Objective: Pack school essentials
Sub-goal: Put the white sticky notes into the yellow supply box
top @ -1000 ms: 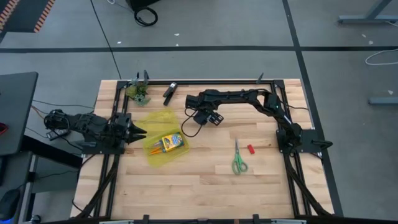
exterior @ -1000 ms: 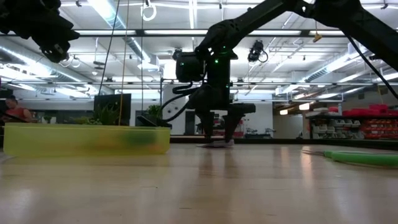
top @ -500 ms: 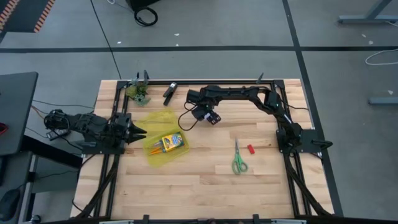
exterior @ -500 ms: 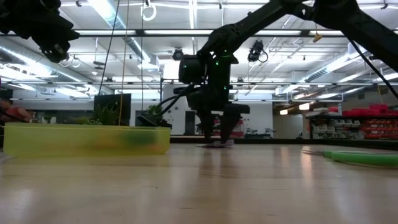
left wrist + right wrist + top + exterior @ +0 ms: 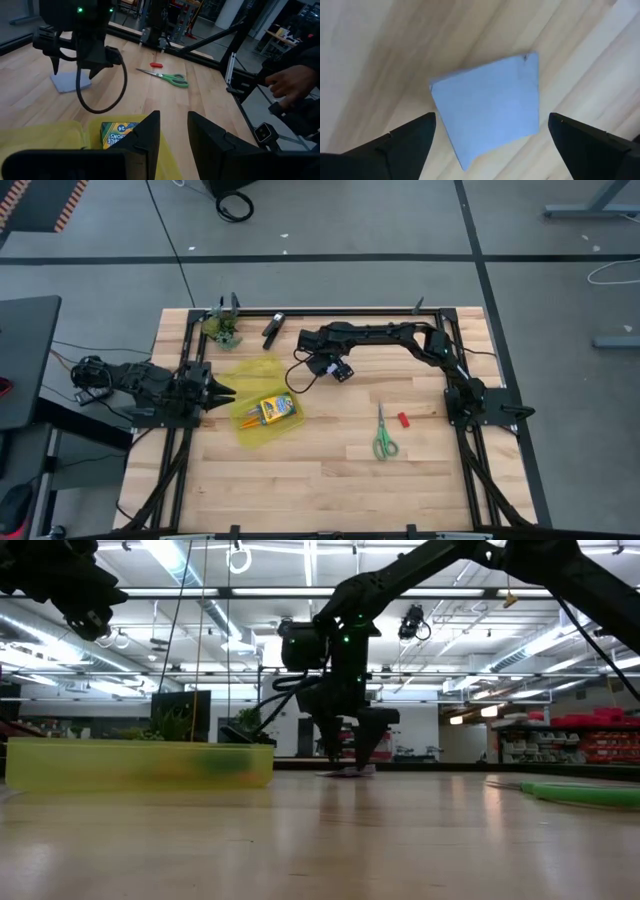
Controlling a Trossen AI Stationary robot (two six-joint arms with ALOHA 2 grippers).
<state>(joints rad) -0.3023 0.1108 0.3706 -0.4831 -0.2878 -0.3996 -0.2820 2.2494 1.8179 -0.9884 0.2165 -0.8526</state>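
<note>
A pale blue note pad [image 5: 487,117] lies flat on the wood table; it also shows in the left wrist view [image 5: 67,81]. My right gripper [image 5: 333,370] hangs over the pad, pointing down, open wide, one finger on either side, fingertips low near the tabletop [image 5: 350,762]. The yellow-green crayon box [image 5: 277,409] lies in a translucent yellow tray [image 5: 250,372]. Green-handled scissors [image 5: 383,435] and a small red eraser [image 5: 404,420] lie on the table to the right. My left gripper [image 5: 222,392] waits, open, at the tray's left side [image 5: 174,135].
A black clip-like tool [image 5: 272,330] and a green leafy clump [image 5: 222,330] sit near the far edge, left of centre. A black frame rail [image 5: 360,313] borders the table. A cable [image 5: 300,385] loops below my right wrist. A person's hand [image 5: 290,85] shows beyond the table's near side.
My right gripper has shifted slightly toward the table's left above the note pad and stays open. The pad, tray and other things have kept their places.
</note>
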